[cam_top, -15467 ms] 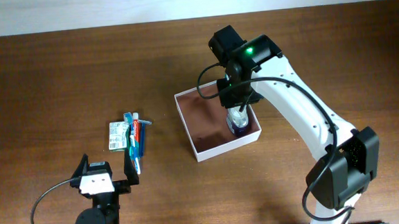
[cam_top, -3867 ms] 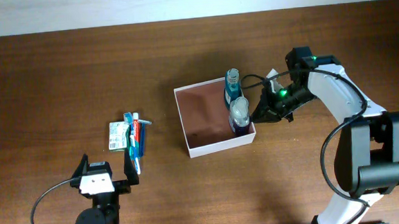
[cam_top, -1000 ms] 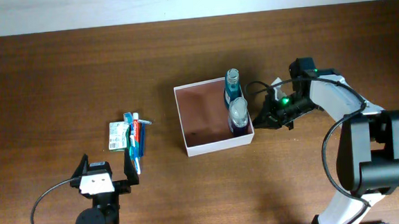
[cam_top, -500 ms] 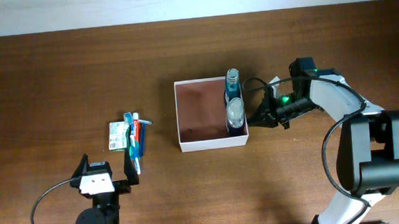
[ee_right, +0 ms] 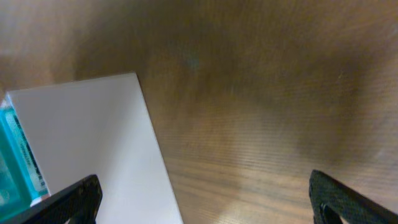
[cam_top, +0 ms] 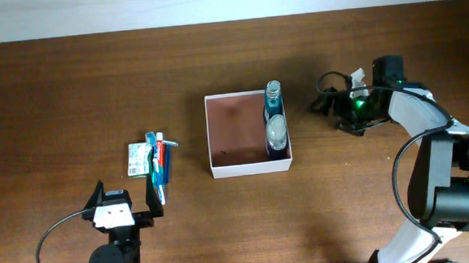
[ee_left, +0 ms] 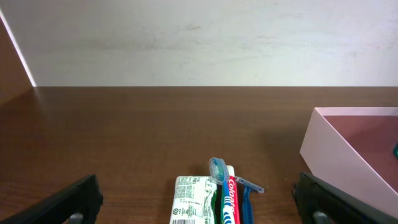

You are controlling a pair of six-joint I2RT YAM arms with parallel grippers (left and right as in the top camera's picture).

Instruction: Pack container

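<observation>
The container (cam_top: 251, 168) sits between the right gripper (cam_top: 324, 105), spread empty just to its right, and the left gripper (cam_top: 125, 193), open well to its lower left; a careless sweep could clip its thin wall and topple the two bottles (cam_top: 276, 134) standing inside it

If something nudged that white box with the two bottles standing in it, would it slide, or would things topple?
The container looks thin-walled and light, so it would probably slide easily on the smooth wooden table. The teal bottle and the dark blue bottle stand upright, tall and narrow, along one wall; a sharp push might tip them.
</observation>
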